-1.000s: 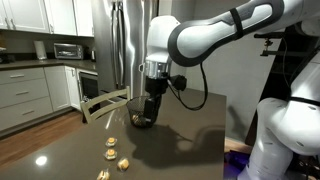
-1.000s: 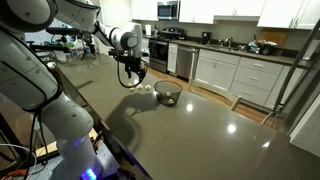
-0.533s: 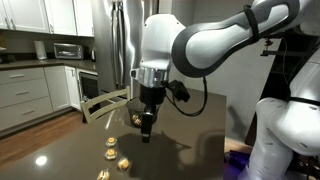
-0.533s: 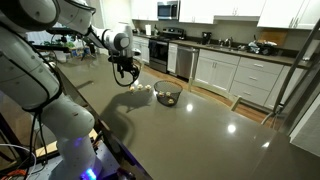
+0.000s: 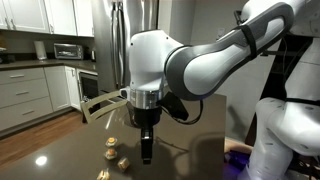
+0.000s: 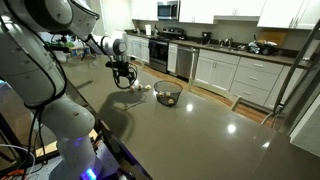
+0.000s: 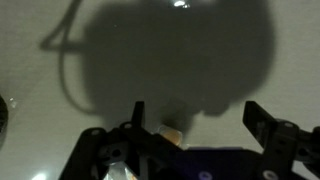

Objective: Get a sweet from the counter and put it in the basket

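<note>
My gripper hangs open and empty just above the dark glossy counter, right beside several gold-tan sweets. In an exterior view the gripper is left of the wire basket, with a few sweets between them. In the wrist view the gripper has its dark fingers wide apart over the counter. One sweet lies low between them, close to the left finger. In the exterior view with the sweets, my arm hides the basket.
A steel fridge and white cabinets stand beyond the counter's far edge. A range and white cabinets line the far wall. Robot hardware stands at the near side.
My gripper has moved away from the basket toward the group of sweets and come down closer to the counter. It has stayed open.
</note>
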`<move>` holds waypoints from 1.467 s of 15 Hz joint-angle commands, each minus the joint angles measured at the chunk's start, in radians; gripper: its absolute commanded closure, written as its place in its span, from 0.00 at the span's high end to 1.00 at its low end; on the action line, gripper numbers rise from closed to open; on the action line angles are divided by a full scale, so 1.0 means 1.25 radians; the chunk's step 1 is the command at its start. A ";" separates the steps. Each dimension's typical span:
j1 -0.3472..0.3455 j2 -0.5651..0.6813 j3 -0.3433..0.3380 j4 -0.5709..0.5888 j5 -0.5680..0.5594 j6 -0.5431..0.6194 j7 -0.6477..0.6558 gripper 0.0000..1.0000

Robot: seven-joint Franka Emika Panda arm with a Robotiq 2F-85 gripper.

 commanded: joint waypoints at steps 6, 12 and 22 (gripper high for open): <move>0.003 0.091 -0.001 0.084 -0.055 0.019 -0.011 1.00; 0.010 0.101 0.005 0.089 -0.053 0.069 -0.006 1.00; 0.020 0.138 0.010 0.075 -0.098 0.137 0.011 1.00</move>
